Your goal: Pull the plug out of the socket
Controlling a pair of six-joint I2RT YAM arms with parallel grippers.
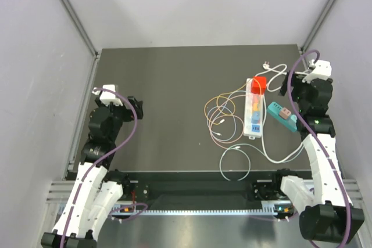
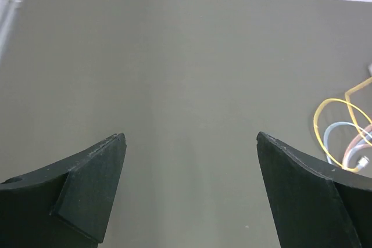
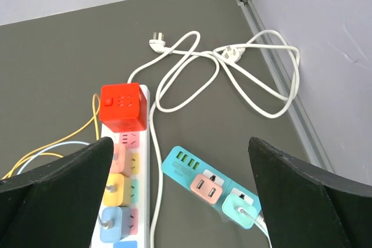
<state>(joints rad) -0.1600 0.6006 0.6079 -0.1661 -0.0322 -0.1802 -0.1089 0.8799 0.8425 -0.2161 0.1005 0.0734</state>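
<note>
White power strip (image 3: pixel 139 172) holds a red cube adapter (image 3: pixel 122 107) and pastel plugs (image 3: pixel 114 189); the teal strip (image 3: pixel 183 164), seemingly holding two more, lies near the tabletop (image 1: pixel 168 85)'s right edge. The left end effector (image 2: pixel 190 136) and right end effector (image 3: pixel 181 140) are spread apart, empty.

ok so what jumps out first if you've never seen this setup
The bright red cube adapter on the far end of the white power strip, on the table's right side, grabs the eye first, with pastel plugs lined up along the strip nearer the arms. Beside it lies a teal power strip holding a pink plug and a mint plug. Thin coloured cables loop out to the left.
</note>
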